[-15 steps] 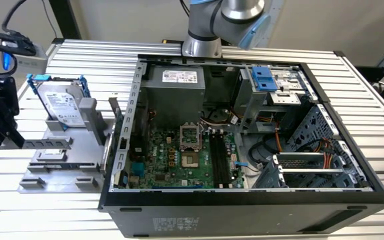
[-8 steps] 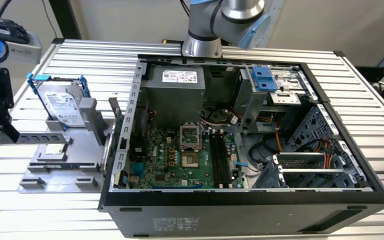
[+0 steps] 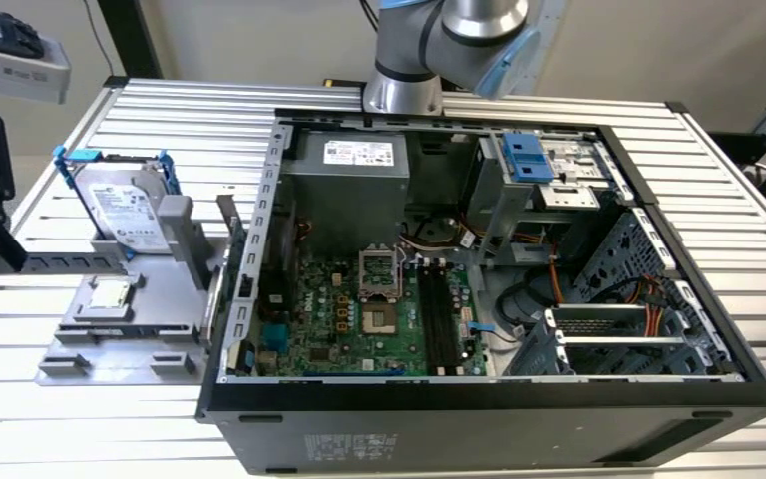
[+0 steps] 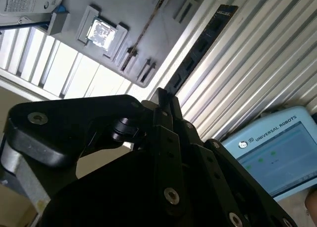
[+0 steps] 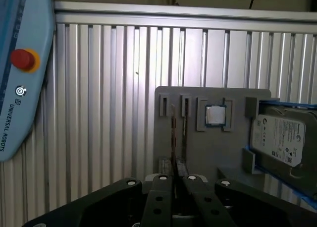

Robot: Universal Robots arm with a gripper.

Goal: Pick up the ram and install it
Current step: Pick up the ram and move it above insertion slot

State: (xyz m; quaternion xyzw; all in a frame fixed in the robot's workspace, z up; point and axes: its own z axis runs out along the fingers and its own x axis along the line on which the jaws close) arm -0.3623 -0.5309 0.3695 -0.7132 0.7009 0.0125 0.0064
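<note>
First wrist view: grey holder (image 5: 208, 152) carries hard drive (image 5: 280, 138) and chip (image 5: 215, 115); ram (image 5: 173, 133) stands edge-on in it, beyond the pressed-together jaws.

Dark lettering and a round logo run along the control tablet (image 5: 20, 113) below its red button (image 5: 23, 59). Printed labels sit on the hard drive (image 5: 280, 138), the power supply (image 3: 359, 152) and, seemingly, the computer case (image 3: 356, 442) front; their small print cannot be made out.

In the exterior view the arm (image 3: 443, 40) runs out at 12 o'clock and the computer case (image 3: 490, 429) is wholly visible. In the first wrist view the ram (image 5: 173, 133) shows edge-on, its chips hidden, and the hard drive (image 5: 282, 138) is cropped.
</note>
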